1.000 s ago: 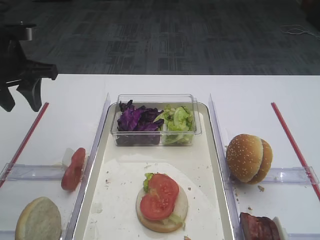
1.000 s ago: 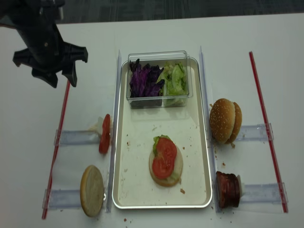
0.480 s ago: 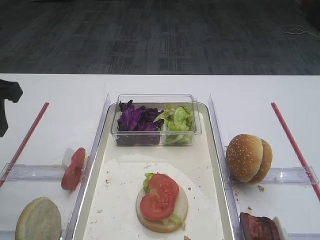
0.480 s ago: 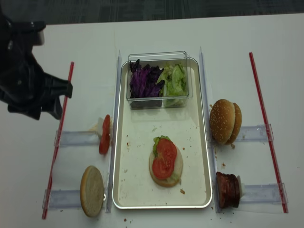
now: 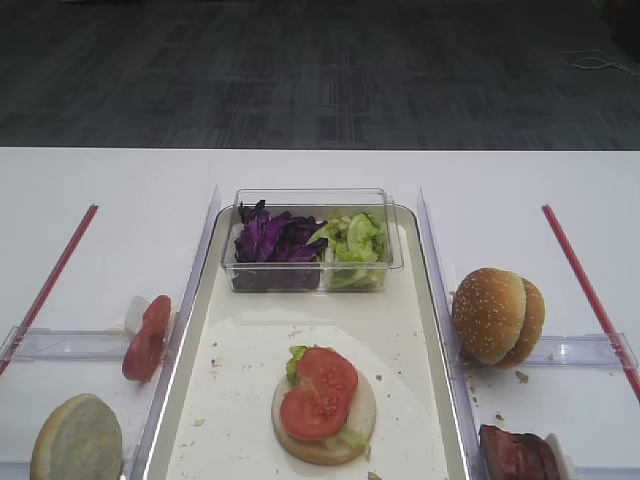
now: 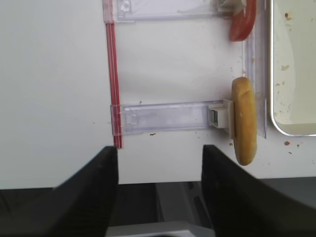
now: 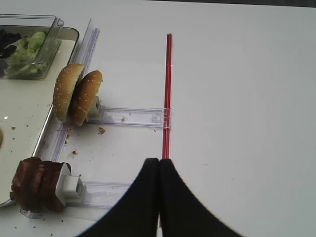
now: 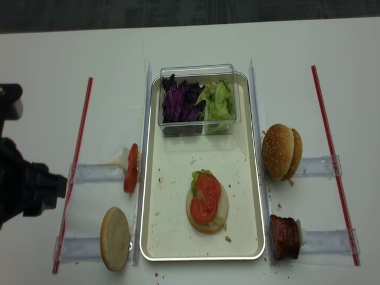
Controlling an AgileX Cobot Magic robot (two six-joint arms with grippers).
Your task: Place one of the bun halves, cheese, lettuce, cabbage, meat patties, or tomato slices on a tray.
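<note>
The tray holds a bun half topped with lettuce and tomato slices toward its 6 o'clock end. Left fingers stand apart, empty; right fingers are pressed together.

Tray: centre, holding tub far, bun half with lettuce and tomato slices near.
Left arm: left edge.
</note>
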